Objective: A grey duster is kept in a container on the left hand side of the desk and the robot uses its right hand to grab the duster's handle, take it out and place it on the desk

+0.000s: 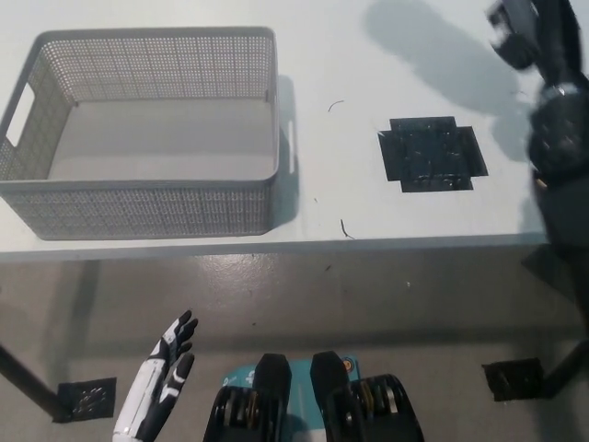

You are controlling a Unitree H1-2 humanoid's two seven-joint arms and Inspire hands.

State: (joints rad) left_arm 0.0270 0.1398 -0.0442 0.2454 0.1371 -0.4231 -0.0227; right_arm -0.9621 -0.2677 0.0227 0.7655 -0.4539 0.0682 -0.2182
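The grey mesh container (147, 207) stands on the left of the white desk (368, 212), and nothing lies inside it. No duster shows in the head view; only a soft grey shadow (419, 41) falls on the desk's far side. My black right arm (557, 138) rises along the right edge. My right hand (525, 26) is up at the top right corner, partly cut off by the frame, so what it holds is hidden. Below the desk at the lower left my white left hand (156, 387) rests open.
A black cross-shaped tape mark (432, 155) lies on the desk right of the container. A few thin dark strands (344, 227) lie near the front edge. Grey floor shows below the desk, with black tape patches (511, 378).
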